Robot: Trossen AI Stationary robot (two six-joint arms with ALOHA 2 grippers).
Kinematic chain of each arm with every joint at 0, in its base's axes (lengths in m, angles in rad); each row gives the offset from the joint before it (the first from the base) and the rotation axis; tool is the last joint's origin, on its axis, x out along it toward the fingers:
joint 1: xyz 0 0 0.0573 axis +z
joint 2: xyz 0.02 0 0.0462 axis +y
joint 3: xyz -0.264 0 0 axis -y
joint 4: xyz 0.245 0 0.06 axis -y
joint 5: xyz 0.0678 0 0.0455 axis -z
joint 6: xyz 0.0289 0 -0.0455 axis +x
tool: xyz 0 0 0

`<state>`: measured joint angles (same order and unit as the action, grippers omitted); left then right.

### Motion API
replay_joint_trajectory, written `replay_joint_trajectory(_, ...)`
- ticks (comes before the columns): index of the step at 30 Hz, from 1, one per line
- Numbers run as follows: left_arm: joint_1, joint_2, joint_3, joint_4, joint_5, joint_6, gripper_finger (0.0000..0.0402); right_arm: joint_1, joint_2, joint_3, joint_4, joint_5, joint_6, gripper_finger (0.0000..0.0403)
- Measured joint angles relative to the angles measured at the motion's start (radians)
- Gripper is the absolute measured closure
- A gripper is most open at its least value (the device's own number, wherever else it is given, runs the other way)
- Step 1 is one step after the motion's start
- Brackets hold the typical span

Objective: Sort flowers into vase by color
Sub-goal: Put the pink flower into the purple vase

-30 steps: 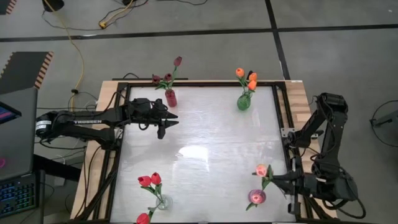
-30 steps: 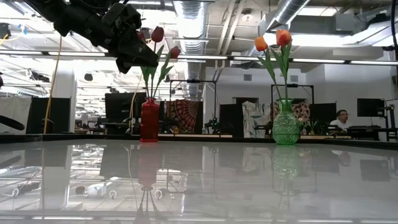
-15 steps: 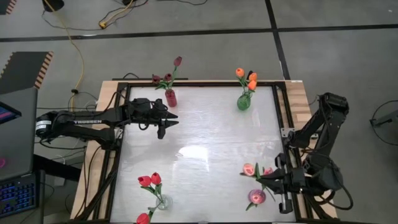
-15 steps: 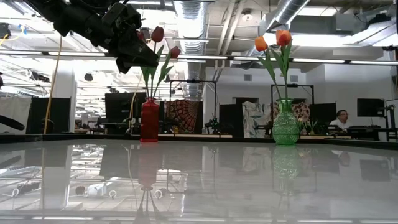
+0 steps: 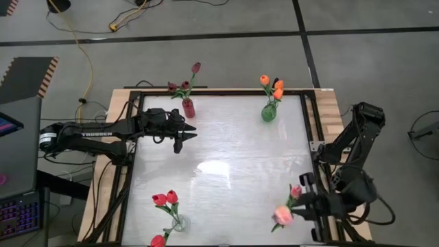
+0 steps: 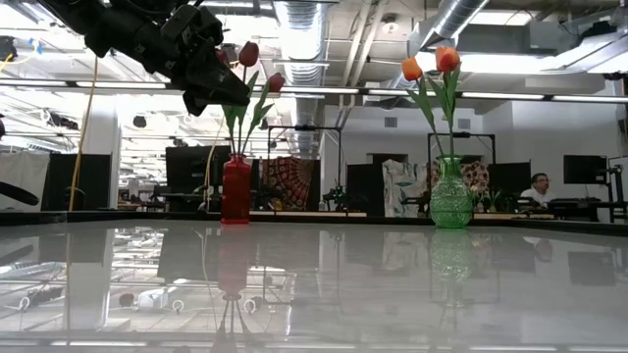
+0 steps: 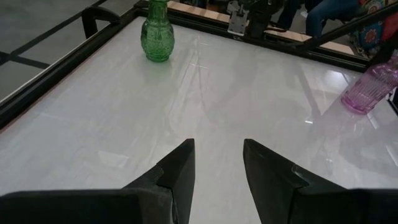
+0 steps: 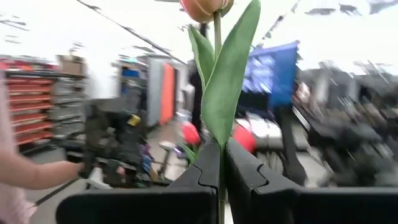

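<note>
The right pincer (image 8: 221, 163) grips a pink tulip (image 5: 281, 215) upright by its stem directly above the purple vase (image 7: 372, 89) at the tabletop's (image 5: 226, 147) near-right corner, while the left pincer (image 5: 182, 134), open, waits beside the red vase (image 5: 188, 108).

An open-plan lab or workshop: exposed ceiling ducts (image 6: 304, 29), rows of monitors (image 6: 585, 169), a seated person (image 6: 538, 188), cables (image 5: 82, 51) across bare concrete floor (image 5: 226, 51).

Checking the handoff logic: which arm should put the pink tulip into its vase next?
Right. Its end effector is shut on the pink tulip at the near right corner. The left end effector is open and empty, beside the red vase.
</note>
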<state>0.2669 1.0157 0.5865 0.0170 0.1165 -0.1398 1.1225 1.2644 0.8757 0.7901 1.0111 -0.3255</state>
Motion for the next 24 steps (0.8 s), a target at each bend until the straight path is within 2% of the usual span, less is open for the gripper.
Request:
replay_joint_trajectory(4, 0.0, 0.0, 0.0, 0.0, 0.0, 0.0, 0.0279, 0.0, 0.0, 0.0, 0.039, -0.137, -0.1, 0.0367)
replay_joint_trajectory(6, 0.0, 0.0, 0.0, 0.0, 0.0, 0.0, 0.0279, 0.001, 0.0, 0.0, 0.034, -0.166, -0.117, 0.0367)
replay_joint_trajectory(9, 0.0, 0.0, 0.0, 0.0, 0.0, 0.0, 0.0279, 0.001, 0.004, -0.008, 0.039, -0.178, -0.115, 0.0367)
replay_joint_trajectory(14, 0.0, 0.0, 0.0, 0.0, 0.0, 0.0, 0.0279, -0.006, 0.059, -0.051, 0.162, -0.18, -0.135, 0.0367)
replay_joint_trajectory(24, 0.0, 0.0, 0.0, 0.0, 0.0, -0.002, 0.0279, 0.056, 0.177, -0.05, 0.358, -0.176, -0.322, 0.0368)
